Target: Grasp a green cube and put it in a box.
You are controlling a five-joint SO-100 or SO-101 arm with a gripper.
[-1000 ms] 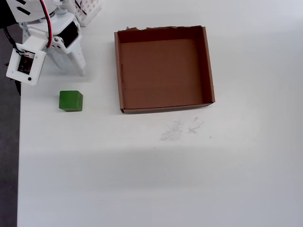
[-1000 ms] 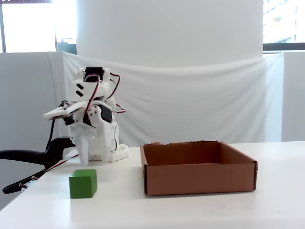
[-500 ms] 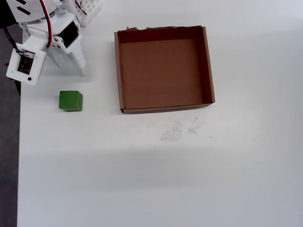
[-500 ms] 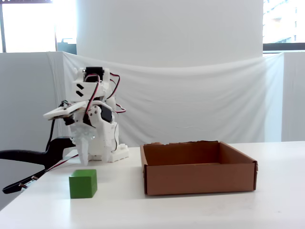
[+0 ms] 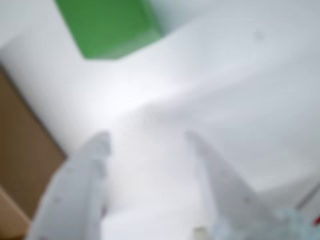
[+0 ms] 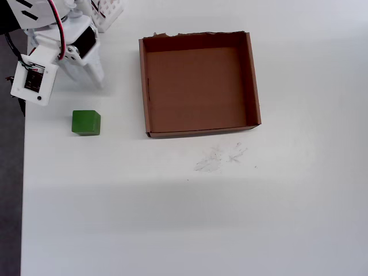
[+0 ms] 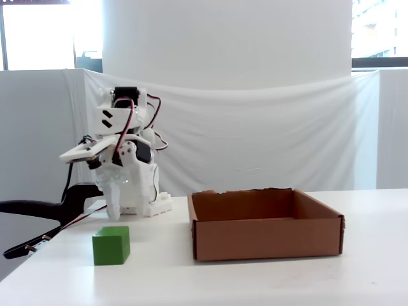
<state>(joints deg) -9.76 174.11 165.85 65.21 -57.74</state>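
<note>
A smooth white table [image 6: 230, 218] carries the matte green cube [image 6: 86, 122], clear of the ragged-edged cardboard box [image 6: 199, 86]; the gripper [image 5: 147, 142] gapes empty.

Overhead looks straight down; fixed, table-level sideways; wrist close, blurred.

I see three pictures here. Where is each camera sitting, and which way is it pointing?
Wrist view: rides on the arm, looking down past the blurred gripper fingers at the green cube.
Overhead view: above the table, looking straight down; cube, box, arm at top left.
Fixed view: low at table level, facing cube, box and arm side-on.
All three share the cube and box.
</note>
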